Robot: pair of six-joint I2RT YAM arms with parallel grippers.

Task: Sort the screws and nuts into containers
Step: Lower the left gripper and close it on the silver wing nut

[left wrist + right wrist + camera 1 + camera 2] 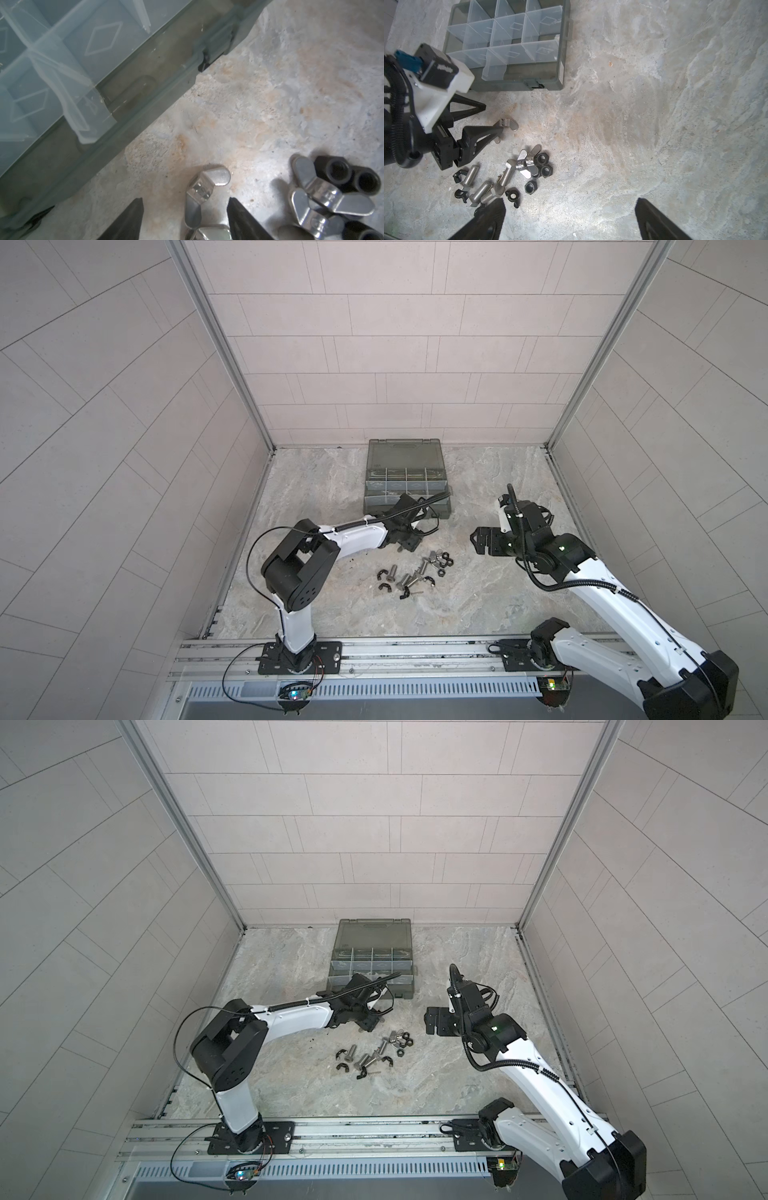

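- Small marks are stamped on the silver winged nuts (527, 164) but are too blurred to read. A pale label on the side wall of the organiser case (550, 83) is also too small to read.
- The case is dark grey-green plastic and sits at the far middle of the table (654, 104), which has a mottled, stone-like surface. Its smoky lid stands open towards the back wall.
- The containers (544, 20) are rectangular cells with pale translucent dividers. Diamond outlines are moulded into the dividers, and the cells in view hold nothing.
- The screws (471, 174) are thick, threaded, shiny metal with wider heads. They lie loose in a heap nearer than the case, mixed with black wing nuts (512, 194).
- The black hexagonal nuts (543, 159) cluster on the right of that heap, touching the winged ones.
- The left arm has its elbow raised and its forearm reaches far and right. The left gripper (185, 200) is low between the case and the heap.
- Its jaws are spread on either side of two wing nuts (204, 187) lying on the table. Whether a finger touches either nut is unclear.
- The right gripper (570, 199) hangs to the right of the heap, bent at the wrist, with its jaws spread wide around nothing.
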